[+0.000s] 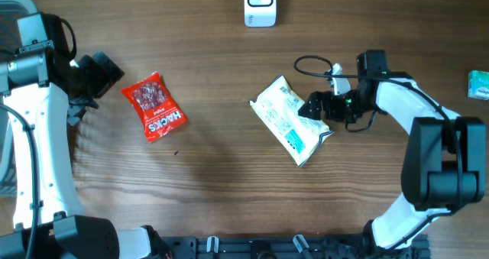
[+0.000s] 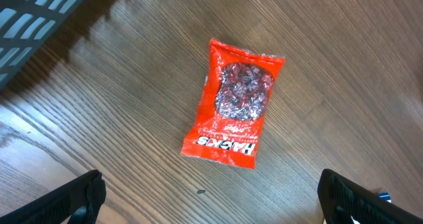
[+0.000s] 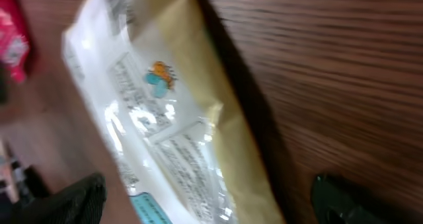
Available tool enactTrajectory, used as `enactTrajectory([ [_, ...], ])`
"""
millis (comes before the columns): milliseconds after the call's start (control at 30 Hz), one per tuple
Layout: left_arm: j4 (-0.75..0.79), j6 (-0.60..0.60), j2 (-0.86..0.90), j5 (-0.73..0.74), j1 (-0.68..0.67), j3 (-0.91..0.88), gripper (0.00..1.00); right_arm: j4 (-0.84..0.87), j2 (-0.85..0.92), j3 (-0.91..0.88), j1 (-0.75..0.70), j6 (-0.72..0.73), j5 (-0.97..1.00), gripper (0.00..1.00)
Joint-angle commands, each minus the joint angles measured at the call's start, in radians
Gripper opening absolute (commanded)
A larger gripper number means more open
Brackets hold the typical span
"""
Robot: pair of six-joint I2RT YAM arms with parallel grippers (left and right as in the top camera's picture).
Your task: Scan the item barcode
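Operator: While the right gripper (image 1: 313, 106) stands open at the right edge of the white packet (image 1: 286, 118), what can fail?

Technician: The packet lies flat on the table (image 1: 214, 198), mid-right, well apart from the scanner (image 1: 260, 3) at the far edge. A shallow pinch on loose film can slip, or crumple the print so the scan fails. The left gripper (image 2: 211, 197), also open, hangs above the red candy bag (image 2: 234, 105).
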Motion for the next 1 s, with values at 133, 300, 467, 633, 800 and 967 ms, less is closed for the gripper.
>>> enactTrajectory([
  [133, 0.000, -0.006, 0.002, 0.008, 0.003, 0.001, 1.00, 0.006, 0.199, -0.056, 0.051, 0.019, -0.012, 0.69],
  [300, 0.001, -0.006, 0.002, 0.008, 0.003, 0.001, 1.00, 0.006, 0.212, -0.056, 0.051, 0.118, 0.072, 0.04],
  [467, 0.000, -0.006, 0.002, 0.008, 0.003, 0.001, 1.00, -0.005, 0.211, -0.055, 0.051, 0.161, -0.011, 0.04],
  [633, 0.000, -0.006, 0.002, 0.008, 0.003, 0.001, 1.00, -0.033, 0.171, -0.041, 0.028, 0.148, -0.189, 0.04],
  [800, 0.000, -0.006, 0.002, 0.008, 0.003, 0.001, 1.00, -0.041, 0.128, -0.041, 0.023, 0.144, -0.240, 0.64],
  [967, 0.000, -0.006, 0.002, 0.008, 0.003, 0.001, 1.00, -0.007, 0.129, -0.043, 0.044, 0.234, -0.217, 1.00],
])
